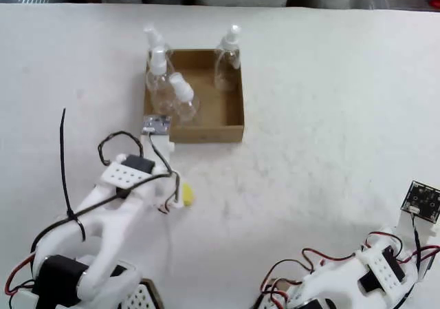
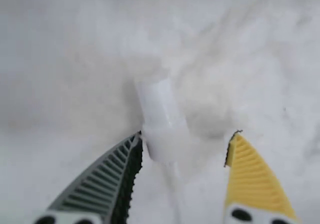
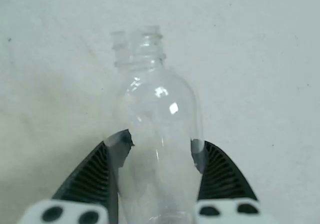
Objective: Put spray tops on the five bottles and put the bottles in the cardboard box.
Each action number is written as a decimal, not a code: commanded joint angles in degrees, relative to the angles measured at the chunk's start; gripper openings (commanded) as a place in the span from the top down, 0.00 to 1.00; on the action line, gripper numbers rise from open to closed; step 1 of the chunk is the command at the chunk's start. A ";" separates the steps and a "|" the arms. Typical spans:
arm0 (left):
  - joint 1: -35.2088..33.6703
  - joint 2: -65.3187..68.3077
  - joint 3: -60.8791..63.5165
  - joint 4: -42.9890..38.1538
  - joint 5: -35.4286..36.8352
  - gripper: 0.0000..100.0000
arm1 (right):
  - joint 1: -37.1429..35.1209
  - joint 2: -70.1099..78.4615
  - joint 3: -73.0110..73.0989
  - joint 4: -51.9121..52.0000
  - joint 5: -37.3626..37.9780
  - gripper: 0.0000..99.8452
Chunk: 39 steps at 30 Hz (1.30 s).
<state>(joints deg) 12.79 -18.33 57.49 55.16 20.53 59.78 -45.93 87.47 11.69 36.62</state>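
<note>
While my right gripper [image 3: 160, 141] is clamped on the body of an uncapped clear bottle [image 3: 157, 104], my left gripper [image 2: 186, 134] sits with jaws wide either side of a white spray top [image 2: 161, 116] on the table [image 2: 60, 59]. Four topped bottles [image 1: 227, 61] sit in the cardboard box [image 1: 206, 133].

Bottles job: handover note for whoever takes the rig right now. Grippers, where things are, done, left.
Left gripper: open, the last spray top between its fingers, yellow finger not touching it.
Right gripper: shut on the fifth bottle, neck bare.
Done: four topped bottles stand in the cardboard box.
Left: grip the spray top, fit it on the fifth bottle, put that bottle in the box.
</note>
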 commanded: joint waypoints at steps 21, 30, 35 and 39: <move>0.22 -2.42 2.46 -6.33 0.62 0.71 | 0.84 0.40 0.00 -0.40 0.70 0.98; -0.75 -1.89 0.70 -6.59 0.62 0.82 | 1.36 0.31 0.00 -0.40 0.70 0.98; -3.47 -1.89 0.97 -8.26 0.62 0.78 | 1.10 0.31 0.00 -0.40 0.70 0.98; -3.38 -1.89 0.97 -8.53 0.70 0.78 | 1.01 0.31 0.00 -0.40 0.70 0.98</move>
<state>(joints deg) 9.98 -19.12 60.40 47.60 20.62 60.31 -45.93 87.47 11.69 36.62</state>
